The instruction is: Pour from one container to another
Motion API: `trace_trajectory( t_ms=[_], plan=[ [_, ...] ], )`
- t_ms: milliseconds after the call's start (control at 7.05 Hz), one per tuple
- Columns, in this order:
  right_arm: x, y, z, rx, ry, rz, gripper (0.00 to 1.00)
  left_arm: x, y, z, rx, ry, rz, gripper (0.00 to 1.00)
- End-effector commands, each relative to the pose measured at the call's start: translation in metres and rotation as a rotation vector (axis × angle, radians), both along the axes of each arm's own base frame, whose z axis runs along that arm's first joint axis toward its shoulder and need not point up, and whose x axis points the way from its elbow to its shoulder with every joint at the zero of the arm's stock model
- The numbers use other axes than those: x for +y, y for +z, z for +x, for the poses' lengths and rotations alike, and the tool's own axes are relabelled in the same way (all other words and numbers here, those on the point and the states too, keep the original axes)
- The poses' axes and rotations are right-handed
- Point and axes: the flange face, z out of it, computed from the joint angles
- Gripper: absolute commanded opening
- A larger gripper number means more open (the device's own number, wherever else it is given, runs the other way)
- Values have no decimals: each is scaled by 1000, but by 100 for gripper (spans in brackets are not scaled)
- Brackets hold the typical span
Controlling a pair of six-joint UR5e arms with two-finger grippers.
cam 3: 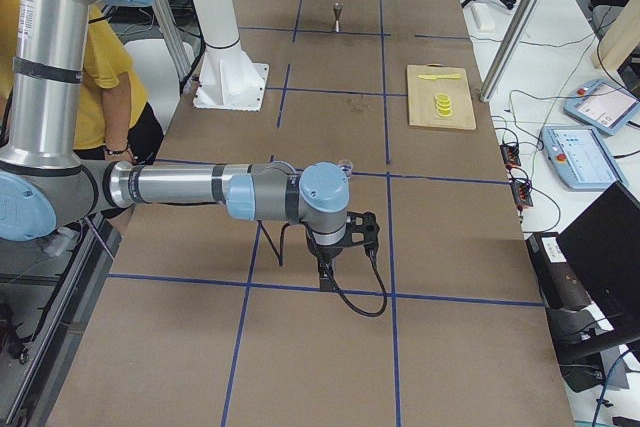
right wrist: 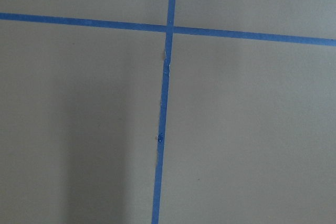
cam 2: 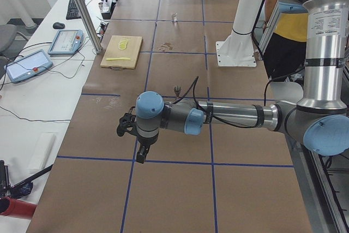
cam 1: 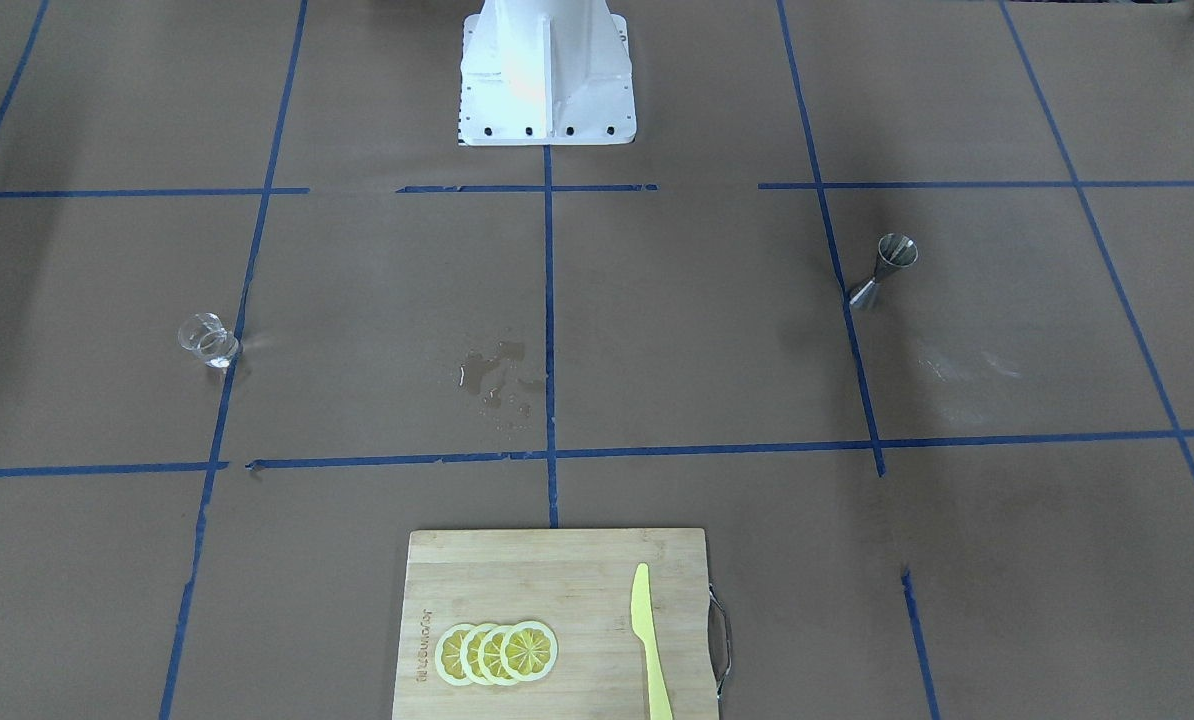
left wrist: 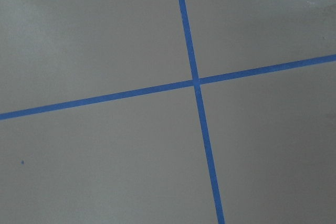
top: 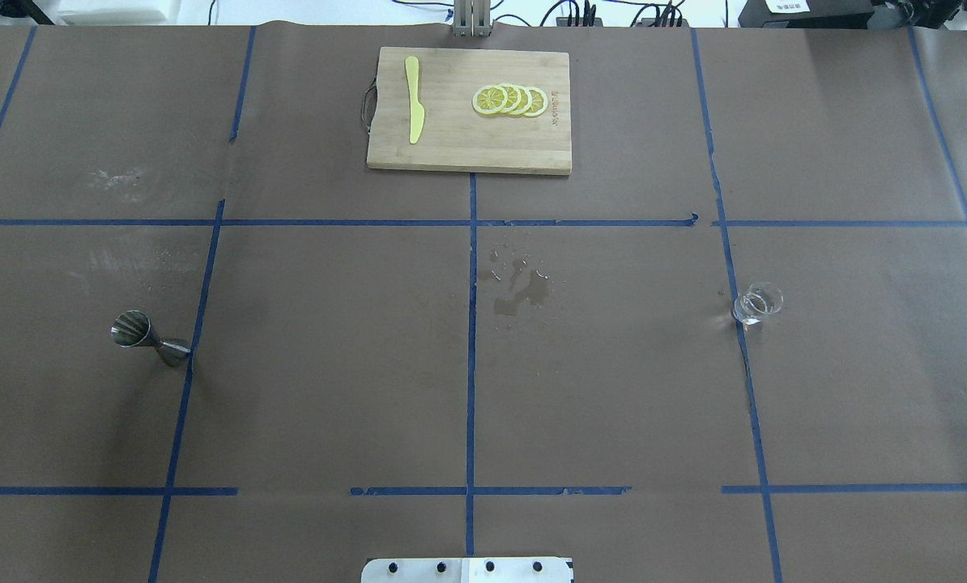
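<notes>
On your worktop [top: 330,364] you have one glass [top: 757,304], one jigger [top: 137,332], one board [top: 459,138], one knife [top: 413,101] and four lemon slices [top: 510,100] in a single overlapping row. You also have one patch of spilled drops [top: 522,287] and one white pedestal [cam 1: 547,70]. Your side views show two arms, a left arm [cam 2: 234,115] and a right arm [cam 3: 180,187]. Off the worktop you can count one person [cam 3: 100,77], two pendants [cam 2: 65,41], one keyboard [cam 2: 73,6] and one mouse [cam 2: 59,25].
</notes>
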Motion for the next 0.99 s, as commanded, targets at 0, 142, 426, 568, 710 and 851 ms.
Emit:
trace_trajectory(
  t_ms=[0,142,426,568,710,851],
  plan=[
    [-12,-25,-3,-3,-6,53,100,-7,0,0,-1,-2,113,100],
    [-22,-33,-5,-10,-10,89,100,-8,-3,0,-2,-1,173,100],
    [-29,-29,-4,-16,-13,166,100,-12,-24,0,-11,-5,353,100],
    [-31,-30,-6,-26,-18,170,100,-16,-38,-1,-13,-6,456,100],
    [-30,-33,-10,-79,-23,169,100,-27,-43,0,0,-12,474,100],
    [-37,-42,-11,-97,-19,176,100,-25,-63,3,35,10,521,100]
  ],
)
